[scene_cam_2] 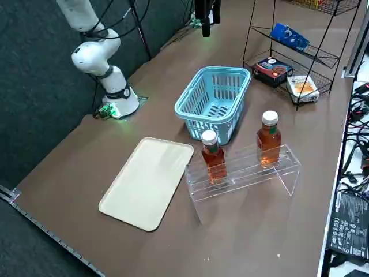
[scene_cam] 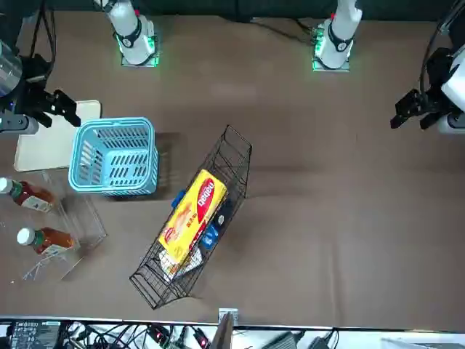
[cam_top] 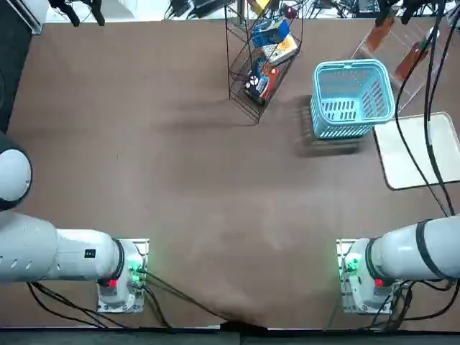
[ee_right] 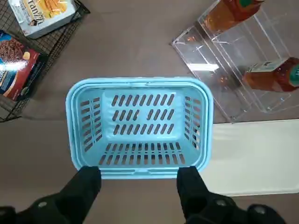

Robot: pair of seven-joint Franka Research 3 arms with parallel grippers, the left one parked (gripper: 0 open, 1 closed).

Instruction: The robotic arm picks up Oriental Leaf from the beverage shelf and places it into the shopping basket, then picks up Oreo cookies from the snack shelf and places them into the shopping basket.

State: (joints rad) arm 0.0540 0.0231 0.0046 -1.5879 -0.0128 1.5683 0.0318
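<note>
Jaws wide over the basket, teas on their clear shelf

The robotic arm (scene_cam_2: pixel 91 58), glossy white with dark grey rings and trailing black cables, reaches over the table. The snack shelf (scene_cam: pixel 232 158) is a tall black wire rack in tiers. The beverage shelf (scene_cam_2: pixel 248 173), sloped clear plastic, stands beside the cream tray (scene_cam_2: pixel 147 182). Near both racks sits the shopping basket (ee_right: pixel 140 121), light blue with a thick rim and slotted sides and floor. The right gripper (ee_right: pixel 139 172), black, hangs above the table by one long side of the basket, its two fingers spread wide apart with bare space between them.

On the snack shelf's upper tier lies a yellow pack (scene_cam: pixel 192 214) with what looks like "ready" in a red oval. Lower down are a red-and-blue box (ee_right: pixel 16 65), with biscuits pictured on it, and a white pack (ee_right: pixel 42 16) whose dark lettering partly reads "ranz". Two bottles of Oriental Leaf (scene_cam_2: pixel 269 138) (scene_cam_2: pixel 214 157) stand tilted on the beverage shelf: amber-brown tea, white caps, green neck bands, pale labels with print too small to read. The Oreo cookies (scene_cam_2: pixel 290 37), a small bright blue pack, rest on the snack shelf's middle tier, brand lettering unreadable
</note>
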